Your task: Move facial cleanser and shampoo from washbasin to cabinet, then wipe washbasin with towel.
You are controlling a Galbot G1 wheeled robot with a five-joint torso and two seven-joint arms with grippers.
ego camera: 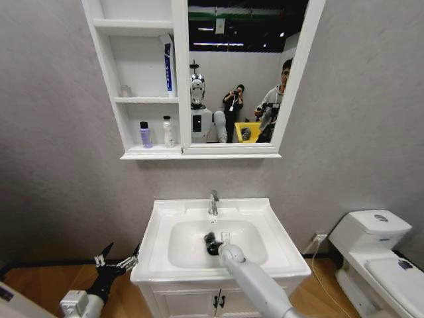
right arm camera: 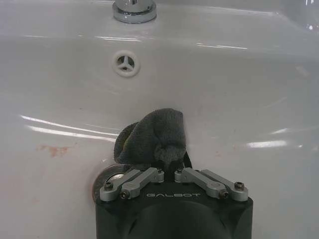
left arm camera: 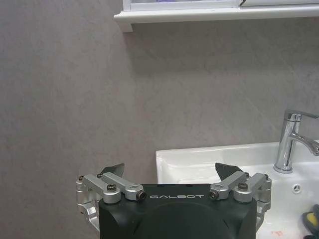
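The white washbasin stands in the middle below the cabinet and its mirror. My right gripper is down in the bowl, shut on the dark grey towel, which is pressed to the bowl floor beside the red-tinged drain. In the head view the towel lies at the bowl's centre under the faucet. A white-and-blue tube stands on the middle shelf, and a purple bottle and a white bottle on the lowest. My left gripper hangs open, left of the basin.
A white toilet stands to the right. Below the basin is the two-door vanity. A grey wall lies behind. The left wrist view shows the basin's corner, the faucet and the cabinet's underside.
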